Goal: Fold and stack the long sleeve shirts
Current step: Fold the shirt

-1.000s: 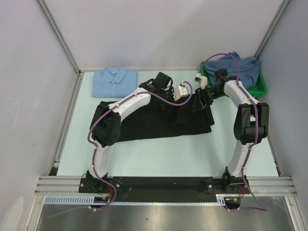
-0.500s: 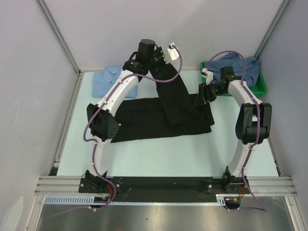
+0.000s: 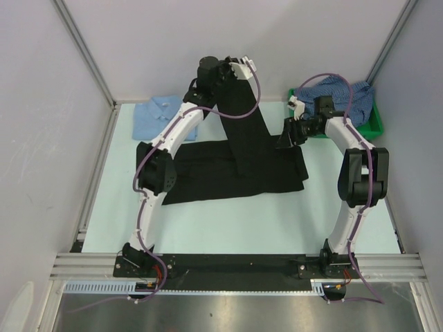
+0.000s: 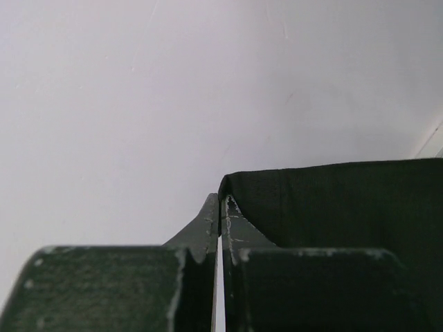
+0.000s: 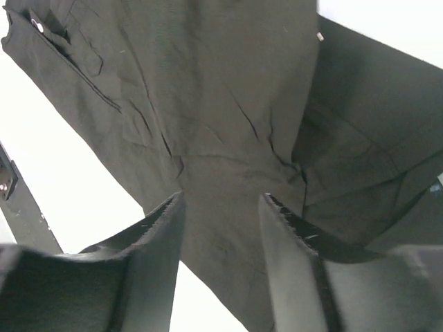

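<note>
L gripper (image 4: pixel 220 207) hoisted sleeve (image 3: pixel 246 131) of plain black shirt (image 3: pixel 204 176) higher, upper centre, pinched shut on it. R gripper (image 5: pixel 221 200) half-open, empty, mid-right. Pale blue shirt (image 3: pixel 158 112) folded upper left; checked shirt (image 3: pixel 340 92) untouched in green bin (image 3: pixel 377 125).

Black shirt (image 3: pixel 208 173): matt woven cloth, soft and creased; fine weave shows in the left wrist view.
Light blue shirt (image 3: pixel 156 117): smooth matt cloth.
Checked shirt (image 3: pixel 346 90): rumpled cloth.
Bin (image 3: pixel 376 124): green plastic, slight gloss.
Table (image 3: pixel 242 221): pale mint, smooth, matt.
Left gripper (image 4: pixel 219 204), right gripper (image 5: pixel 221 200): dark matt fingers, scuffed pale (heaviest along the inner edges).
Arm shells (image 3: pixel 346 228): white glossy plastic.
Rail (image 3: pixel 235 265): bare grooved metal.
Sheet (image 3: pixel 235 311) below it: brushed metal, dull sheen.
</note>
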